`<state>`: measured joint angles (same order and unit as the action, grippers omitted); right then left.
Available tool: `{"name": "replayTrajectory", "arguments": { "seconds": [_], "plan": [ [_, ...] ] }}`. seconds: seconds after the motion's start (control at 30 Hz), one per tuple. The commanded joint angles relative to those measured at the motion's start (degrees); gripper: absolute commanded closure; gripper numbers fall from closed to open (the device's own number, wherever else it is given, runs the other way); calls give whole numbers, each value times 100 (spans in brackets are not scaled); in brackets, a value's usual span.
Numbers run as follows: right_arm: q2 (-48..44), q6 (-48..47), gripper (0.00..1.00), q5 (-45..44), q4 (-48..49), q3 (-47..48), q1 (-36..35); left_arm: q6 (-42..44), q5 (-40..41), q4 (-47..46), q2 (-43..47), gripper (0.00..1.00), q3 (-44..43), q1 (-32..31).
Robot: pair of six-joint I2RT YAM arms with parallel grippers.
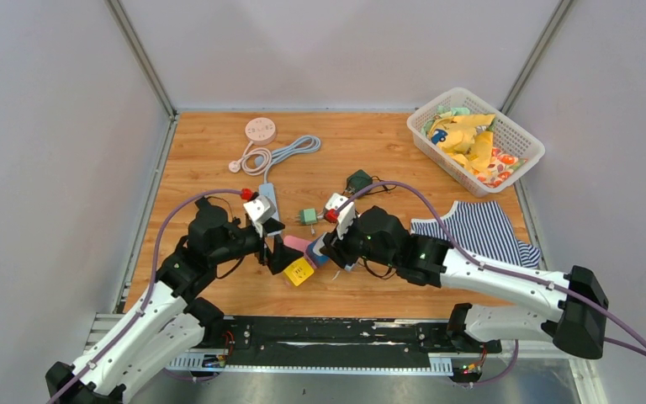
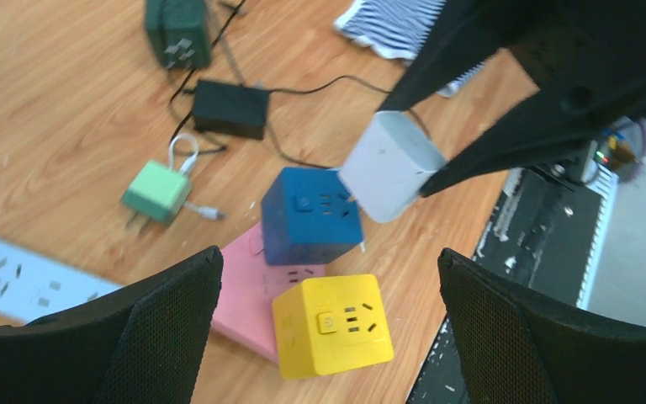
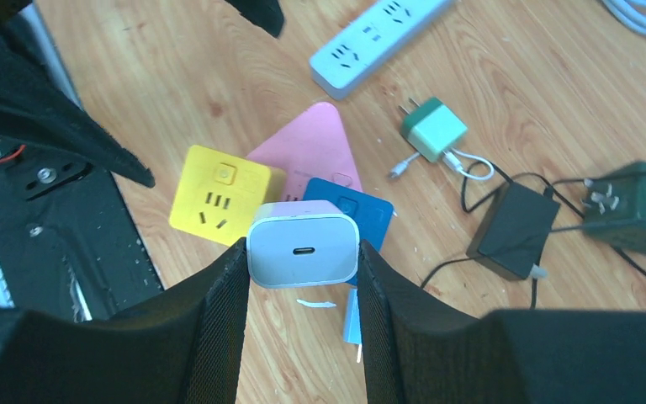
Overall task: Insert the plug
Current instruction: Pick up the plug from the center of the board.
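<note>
My right tool (image 3: 303, 261) grips the white rounded charger plug (image 3: 303, 238).
My left tool (image 2: 328, 257) gapes wide, empty, above the blue plastic socket cube (image 2: 311, 215) and the yellow plastic socket cube (image 2: 332, 324) by the table (image 1: 219, 151)'s near edge.

My left gripper (image 2: 330, 252) hangs wide open above the yellow cube (image 2: 332, 324). From the opposite side my right gripper (image 3: 303, 252), clamped on the white charger (image 3: 303, 240), crowds in just over the blue cube (image 2: 311, 215), so I have little room between them. The pink cube (image 2: 248, 295) is bunched against both cubes. The power strip (image 2: 25, 282) bars my left flank. Beyond lie a green adapter (image 2: 156, 192), a black brick (image 2: 230, 108) and loose cords. I see bare wood at the table (image 1: 370, 139) back centre. The basket (image 1: 505, 122) and striped cloth (image 1: 471, 227) fill the right.
</note>
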<state>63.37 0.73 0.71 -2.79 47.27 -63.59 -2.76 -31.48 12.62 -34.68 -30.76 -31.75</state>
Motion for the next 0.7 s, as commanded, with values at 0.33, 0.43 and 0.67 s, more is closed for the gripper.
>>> {"name": "replayTrajectory", "arguments": {
  "seconds": [0.33,0.43,0.67],
  "plan": [
    [199,1461,100,-933,44,-252,58,-955,1855,1146,-796,0,-815,-23],
    [242,1578,100,-911,16,-236,58,-1148,2075,1355,-873,0,-900,-24],
    [350,1747,100,-1073,-9,-245,45,-889,2601,1556,-677,0,-791,-18]
  ]
}}
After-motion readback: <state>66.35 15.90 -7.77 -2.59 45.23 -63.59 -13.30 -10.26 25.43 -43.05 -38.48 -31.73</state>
